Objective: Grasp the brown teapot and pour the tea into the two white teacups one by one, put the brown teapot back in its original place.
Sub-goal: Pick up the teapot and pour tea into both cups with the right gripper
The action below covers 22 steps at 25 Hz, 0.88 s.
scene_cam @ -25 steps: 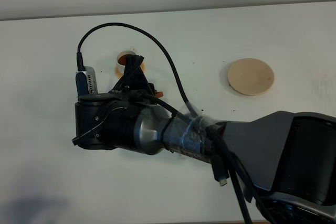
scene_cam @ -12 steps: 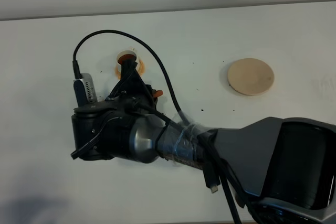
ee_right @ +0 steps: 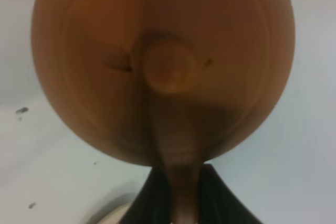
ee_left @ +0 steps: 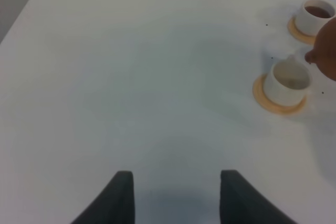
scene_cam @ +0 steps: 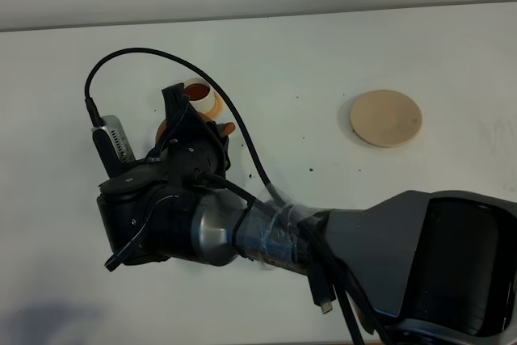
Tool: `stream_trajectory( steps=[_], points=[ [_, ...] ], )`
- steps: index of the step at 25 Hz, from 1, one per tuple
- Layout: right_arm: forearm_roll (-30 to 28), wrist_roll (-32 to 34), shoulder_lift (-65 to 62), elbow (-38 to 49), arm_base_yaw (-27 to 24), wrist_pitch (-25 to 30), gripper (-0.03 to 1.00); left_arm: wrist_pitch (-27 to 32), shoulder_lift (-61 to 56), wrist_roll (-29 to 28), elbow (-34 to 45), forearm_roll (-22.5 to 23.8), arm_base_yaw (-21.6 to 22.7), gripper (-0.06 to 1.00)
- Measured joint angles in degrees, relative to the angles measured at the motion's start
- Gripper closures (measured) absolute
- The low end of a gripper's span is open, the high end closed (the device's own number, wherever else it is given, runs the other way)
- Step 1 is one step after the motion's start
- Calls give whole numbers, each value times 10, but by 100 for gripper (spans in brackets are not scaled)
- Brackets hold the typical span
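Brown teapot (ee_right: 163, 66), round, reddish clay, is held aloft by its loop handle, which is clamped in the right gripper (ee_right: 181, 184). Spout (ee_left: 321, 56) is seen just beside the nearer white teacup (ee_left: 286, 81), judged unfilled. Farther teacup (ee_left: 313, 17) is dark with tea. Left gripper (ee_left: 176, 198) is spread, empty, well apart. Beige disc (scene_cam: 386, 117) is placed well right of the cups.

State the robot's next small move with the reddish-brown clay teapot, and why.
Probably ease the spout of the round reddish-brown clay teapot over the small white cylindrical teacup nearest it and tilt: that cup looks empty, while the farther white teacup already holds dark tea.
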Motion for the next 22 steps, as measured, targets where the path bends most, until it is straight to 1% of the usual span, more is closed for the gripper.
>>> stream_trajectory(
  steps=[17, 22],
  points=[
    [-19, -16, 19, 0, 1, 10, 88, 0, 0, 0, 0, 0, 0, 56],
    [-43, -24, 25, 0, 5, 10, 88, 0, 0, 0, 0, 0, 0, 56]
  ],
)
